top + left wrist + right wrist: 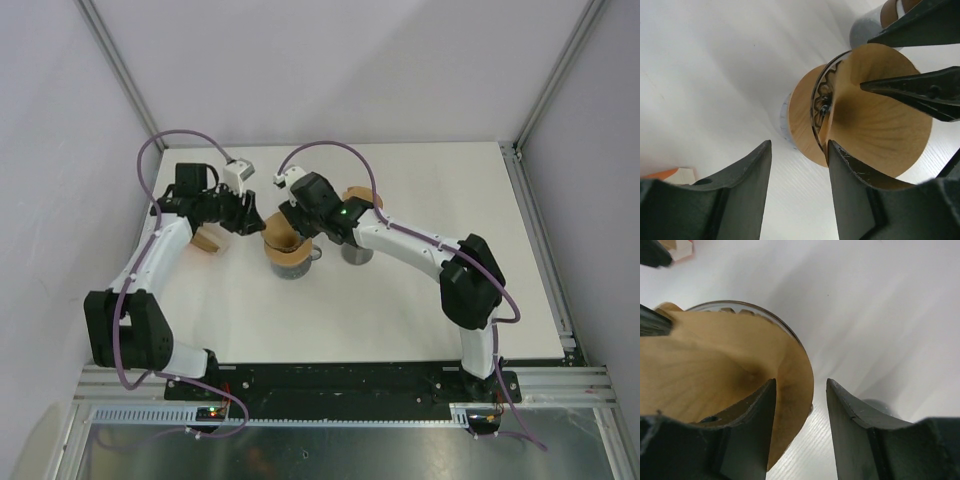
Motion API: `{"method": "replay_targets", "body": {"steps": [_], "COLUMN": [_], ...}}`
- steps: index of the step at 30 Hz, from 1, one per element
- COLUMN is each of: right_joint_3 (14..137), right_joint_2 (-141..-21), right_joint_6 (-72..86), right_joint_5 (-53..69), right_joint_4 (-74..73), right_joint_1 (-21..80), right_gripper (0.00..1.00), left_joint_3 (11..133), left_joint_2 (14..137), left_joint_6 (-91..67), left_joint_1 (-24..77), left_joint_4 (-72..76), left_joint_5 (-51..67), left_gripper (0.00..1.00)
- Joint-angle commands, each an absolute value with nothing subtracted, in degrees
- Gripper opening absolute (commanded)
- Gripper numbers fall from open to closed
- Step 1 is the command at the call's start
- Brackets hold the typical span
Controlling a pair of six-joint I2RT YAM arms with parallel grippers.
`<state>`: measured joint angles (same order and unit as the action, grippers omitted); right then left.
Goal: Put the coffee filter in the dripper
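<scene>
The brown paper coffee filter sits open inside the glass dripper at the table's middle. In the left wrist view the filter leaves the dripper's ribbed inside bare at the left of the glass rim. My left gripper is open just left of the dripper; in its own view one finger lies against the filter's edge. My right gripper is open over the dripper. In its own view the filter's rim lies between the jaws, one finger inside the cone.
A grey cup stands right of the dripper, under the right arm, with brown paper behind it. An orange-brown holder lies left of the dripper under the left arm. Walls enclose the table's back and sides.
</scene>
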<state>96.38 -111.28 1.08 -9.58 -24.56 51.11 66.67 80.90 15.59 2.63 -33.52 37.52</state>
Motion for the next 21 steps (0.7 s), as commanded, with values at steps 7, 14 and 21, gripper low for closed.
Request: {"method": "replay_targets", "body": {"steps": [7, 14, 21], "right_joint_3": [95.48, 92.91, 91.22], "right_joint_2": [-109.52, -109.63, -109.09], "right_joint_6": [1.12, 1.46, 1.75], "right_joint_5": [-6.08, -5.01, -4.63], "right_joint_4": [-18.69, -17.45, -16.58], "right_joint_1": [51.11, 50.59, 50.02], "right_gripper": [0.5, 0.5, 0.5], "left_joint_3": [64.51, 62.63, 61.78], "left_joint_2": [81.93, 81.61, 80.99], "left_joint_6": [17.73, 19.33, 20.23], "left_joint_1": [3.42, 3.56, 3.96], "left_joint_4": [-31.2, -31.19, -31.1], "left_joint_5": [35.41, 35.05, 35.51], "left_gripper": [0.53, 0.53, 0.54]}}
